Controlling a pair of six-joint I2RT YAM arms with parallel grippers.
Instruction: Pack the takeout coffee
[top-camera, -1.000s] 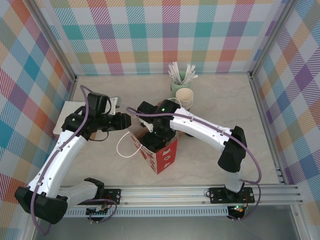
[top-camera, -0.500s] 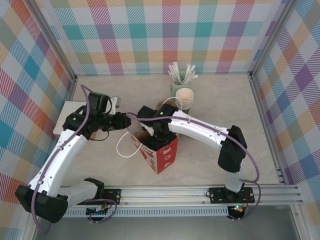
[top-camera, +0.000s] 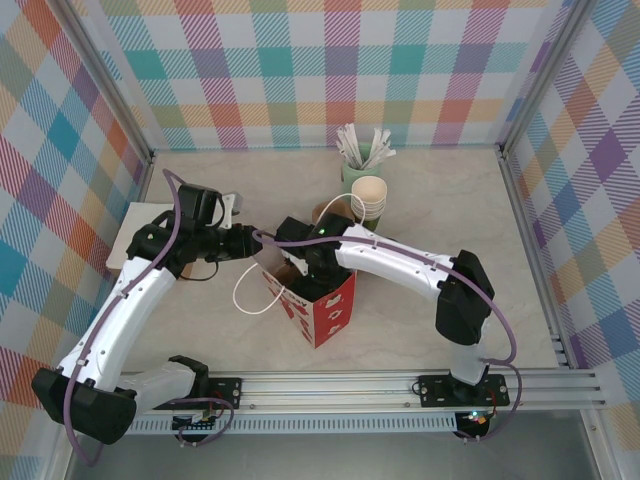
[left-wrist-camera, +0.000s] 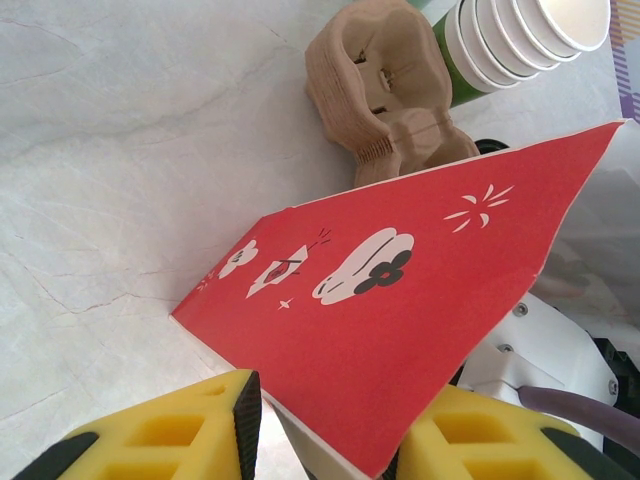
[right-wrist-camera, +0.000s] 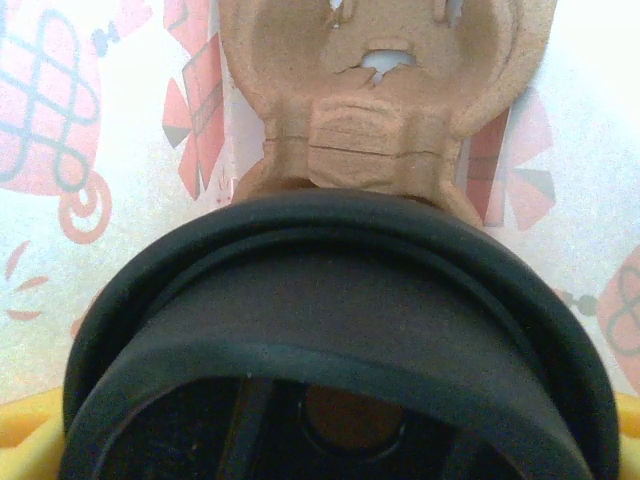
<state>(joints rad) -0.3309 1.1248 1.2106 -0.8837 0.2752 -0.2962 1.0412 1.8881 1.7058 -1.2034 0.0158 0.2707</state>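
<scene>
Both arms have white shells, black joints, purple cables (fingers yellow).

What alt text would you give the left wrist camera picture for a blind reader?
A red paper bag printed with white drawings has its edge between the parted yellow fingers of the left claw, seen close up. Behind it on the pale marble table stand brown pulp cup carriers and a stack of green cups.

top view looks down, 2 wrist close-ups, bag shared
</scene>
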